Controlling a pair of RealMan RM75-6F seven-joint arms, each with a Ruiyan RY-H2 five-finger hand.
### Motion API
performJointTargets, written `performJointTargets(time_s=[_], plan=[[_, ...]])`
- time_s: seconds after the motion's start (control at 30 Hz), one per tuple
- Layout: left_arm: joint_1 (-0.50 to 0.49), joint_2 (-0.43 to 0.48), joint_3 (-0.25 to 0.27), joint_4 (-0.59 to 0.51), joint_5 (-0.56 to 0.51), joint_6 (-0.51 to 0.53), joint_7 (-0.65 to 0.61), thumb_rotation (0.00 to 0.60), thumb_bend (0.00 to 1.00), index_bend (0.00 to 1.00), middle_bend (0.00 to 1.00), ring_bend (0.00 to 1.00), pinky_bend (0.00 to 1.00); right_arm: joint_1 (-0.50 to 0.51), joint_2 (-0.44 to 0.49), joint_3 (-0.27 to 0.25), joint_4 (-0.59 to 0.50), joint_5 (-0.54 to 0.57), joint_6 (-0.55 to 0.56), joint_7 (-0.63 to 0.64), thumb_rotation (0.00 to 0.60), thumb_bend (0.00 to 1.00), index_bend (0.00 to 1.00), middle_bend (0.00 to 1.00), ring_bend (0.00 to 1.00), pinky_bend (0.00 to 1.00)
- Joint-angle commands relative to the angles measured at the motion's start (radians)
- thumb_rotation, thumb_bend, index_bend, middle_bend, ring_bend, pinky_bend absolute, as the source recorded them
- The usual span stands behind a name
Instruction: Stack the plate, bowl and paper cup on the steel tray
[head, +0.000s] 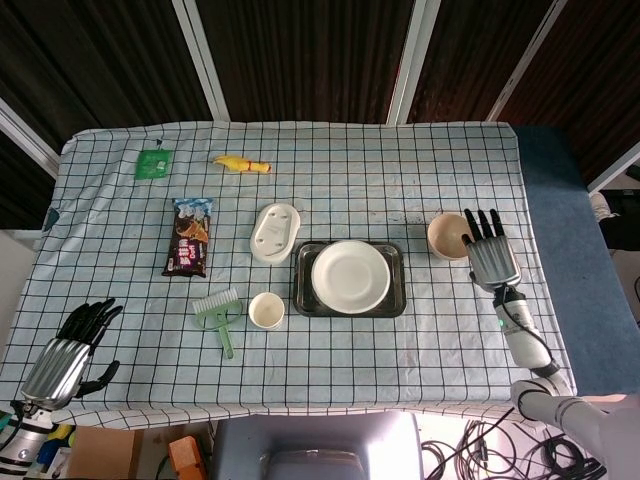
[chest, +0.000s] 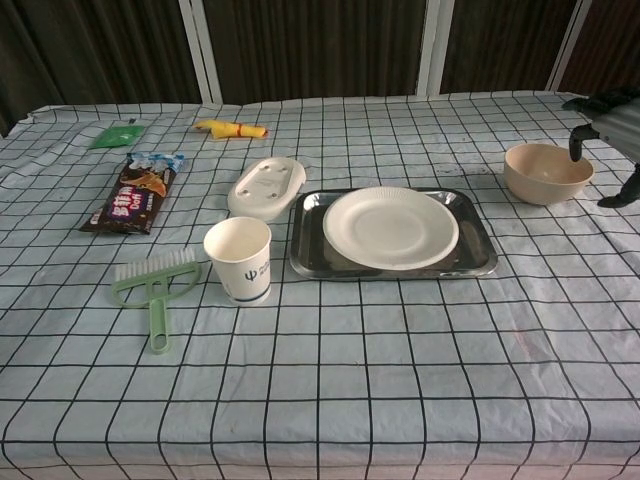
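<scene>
Bowl (head: 450, 236) grab is up next, I'd say: come at its right rim and lift level | head view: right hand (head: 491, 250) just beside it, fingers straight, holding nothing; paper plate (head: 350, 276) already on steel tray (head: 397, 300); paper cup (head: 266, 310) left of tray; left hand (head: 72, 344) idle, loosely spread, at table corner | chest view: right hand only partly in frame past bowl (chest: 547, 172).

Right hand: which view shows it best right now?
Head view. It shows the whole right hand, fingers spread, beside the bowl and holding nothing. Chest view catches only the dark fingers and part of the silver hand at the frame's right edge, near the bowl; the rest is cut off.
</scene>
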Motion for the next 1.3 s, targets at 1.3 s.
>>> performJointTargets(time_s=[1.3], plan=[[0.003, 0.001, 0.000, 0.005, 0.003, 0.012, -0.008, 0.600, 0.37, 0.00, 0.00, 0.00, 0.05, 0.061, -0.033, 0.012, -0.194, -0.224, 0.266, -0.016, 0.600, 0.44, 0.62, 0.03, 0.00, 0.00]])
